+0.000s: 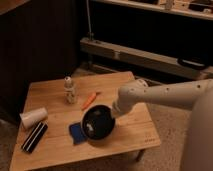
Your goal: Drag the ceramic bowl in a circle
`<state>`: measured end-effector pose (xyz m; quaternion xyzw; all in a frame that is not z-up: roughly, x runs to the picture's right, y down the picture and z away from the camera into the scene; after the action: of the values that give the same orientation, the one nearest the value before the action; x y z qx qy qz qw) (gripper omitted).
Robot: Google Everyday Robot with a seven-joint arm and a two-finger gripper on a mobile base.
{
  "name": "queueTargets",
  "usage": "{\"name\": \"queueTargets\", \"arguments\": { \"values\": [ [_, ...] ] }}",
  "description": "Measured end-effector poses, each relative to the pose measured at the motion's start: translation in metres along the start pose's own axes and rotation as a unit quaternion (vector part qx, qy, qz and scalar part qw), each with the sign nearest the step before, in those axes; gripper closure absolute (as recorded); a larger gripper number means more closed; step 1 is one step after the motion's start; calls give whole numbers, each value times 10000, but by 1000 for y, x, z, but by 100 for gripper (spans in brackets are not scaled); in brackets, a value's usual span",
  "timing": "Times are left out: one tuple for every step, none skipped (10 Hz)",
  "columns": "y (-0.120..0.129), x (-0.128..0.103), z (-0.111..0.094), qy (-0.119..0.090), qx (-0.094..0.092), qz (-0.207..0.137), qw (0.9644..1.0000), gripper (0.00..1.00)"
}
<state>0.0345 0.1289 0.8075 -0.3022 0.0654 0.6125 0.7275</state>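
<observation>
The ceramic bowl (98,125) is round, glossy and black. It sits near the front middle of the low wooden table (137,131), with its inside turned toward the camera, so it looks tilted. My white arm reaches in from the right. The gripper (115,112) is at the bowl's upper right rim, touching or very close to it. The bowl's left edge overlaps the blue sponge (76,133).
A white paper cup (33,118) lies on its side at the table's left, with a black oblong object (34,137) in front of it. A small white bottle (70,90) and an orange stick-like item (89,100) stand behind the bowl. A bench and dark wall are beyond.
</observation>
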Motion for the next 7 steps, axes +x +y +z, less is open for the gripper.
{"name": "queueTargets", "arguments": {
  "values": [
    [-3, -17, 4, -1, -35, 33, 10000, 81],
    [-12, -34, 8, 6, -51, 104, 9999, 81],
    [-27, -50, 13, 24, -64, 255, 9997, 81],
    [-45, -59, 17, 57, -60, 439, 9990, 81],
    [-62, -62, 21, 100, -39, 642, 9979, 81],
    [-89, -60, 23, 145, 1, 935, 9955, 81],
    [-108, -54, 23, 173, 41, 1141, 9933, 81]
  ]
}}
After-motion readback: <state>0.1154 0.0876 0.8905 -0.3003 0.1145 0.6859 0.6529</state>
